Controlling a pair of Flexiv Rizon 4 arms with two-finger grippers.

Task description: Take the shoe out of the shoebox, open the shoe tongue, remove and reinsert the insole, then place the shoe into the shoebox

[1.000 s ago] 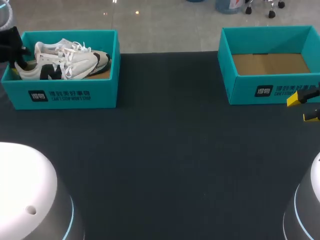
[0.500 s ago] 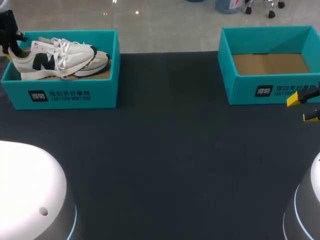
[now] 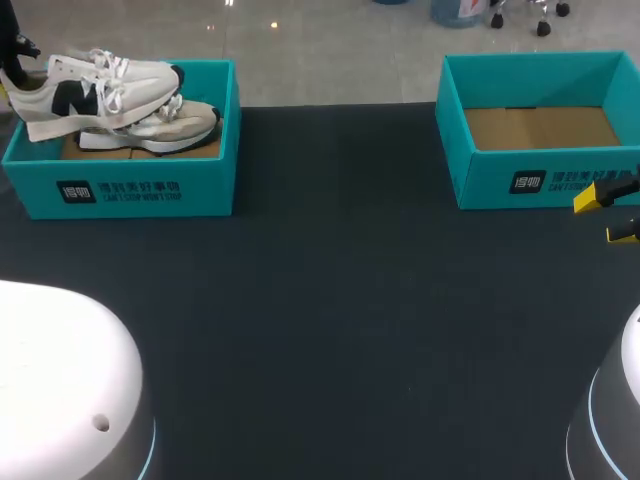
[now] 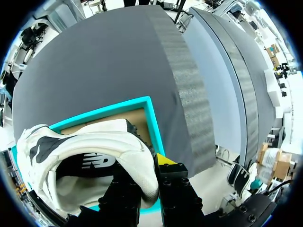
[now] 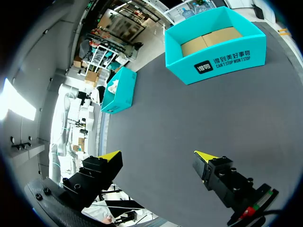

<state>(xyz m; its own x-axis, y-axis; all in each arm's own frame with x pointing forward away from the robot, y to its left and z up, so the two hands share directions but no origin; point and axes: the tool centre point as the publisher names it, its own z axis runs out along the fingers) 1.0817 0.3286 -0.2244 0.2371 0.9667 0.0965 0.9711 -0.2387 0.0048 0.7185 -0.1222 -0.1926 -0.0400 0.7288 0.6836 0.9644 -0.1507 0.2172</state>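
Shoe [image 3: 100,85] hangs just above the shoebox [image 3: 140,190], heel clamped in the left gripper [image 4: 147,177]; the right gripper [image 5: 157,155], spread wide, sits well apart from that shoebox.

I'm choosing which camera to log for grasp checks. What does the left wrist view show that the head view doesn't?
Only the left wrist view: the left gripper shut on the heel of the white shoe, one finger inside the opening and one outside. Only the head view: the empty shoebox at the far right, and the open right gripper in front of it. Both: the shoe held above the left shoebox.
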